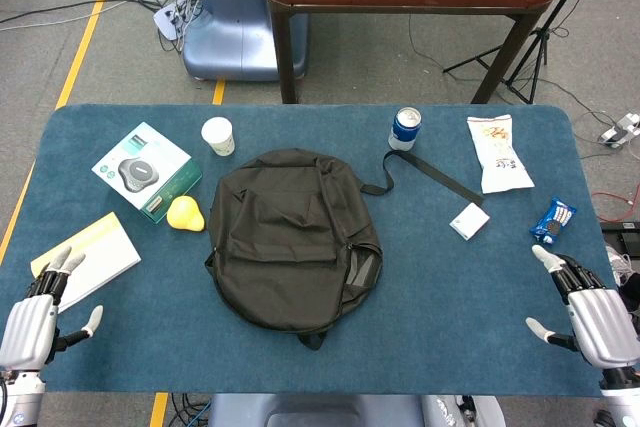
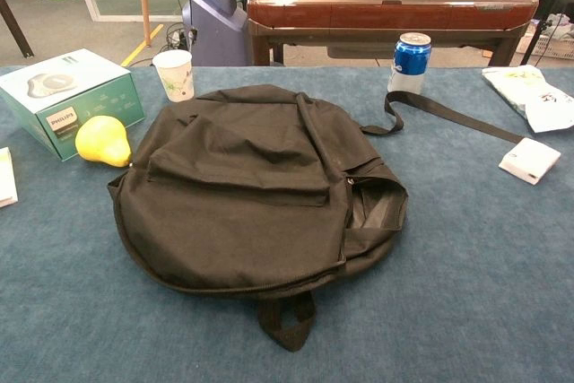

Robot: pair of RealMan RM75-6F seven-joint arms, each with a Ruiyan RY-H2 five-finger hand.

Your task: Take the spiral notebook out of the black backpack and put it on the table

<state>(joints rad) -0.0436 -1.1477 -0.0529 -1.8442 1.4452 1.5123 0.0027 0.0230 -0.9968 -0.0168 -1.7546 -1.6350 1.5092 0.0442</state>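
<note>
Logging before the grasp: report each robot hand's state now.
Left robot hand: open, holding nothing, beside the yellow booklet.
Right robot hand: open, holding nothing.

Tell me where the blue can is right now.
The blue can stands upright at the table's far edge, right of centre, just beyond the backpack strap.

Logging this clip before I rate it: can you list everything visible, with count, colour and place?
backpack: 1, black, table centre
strap: 1, black, trailing right of backpack
paper cup: 1, white, far left
Philips box: 1, green-white, left
pear: 1, yellow, beside the box
booklet: 1, pale yellow, near left
can: 1, blue, far centre-right
snack bag: 1, white, far right
small box: 1, white, right
snack packet: 1, blue, right edge
left hand: open
right hand: open
</note>
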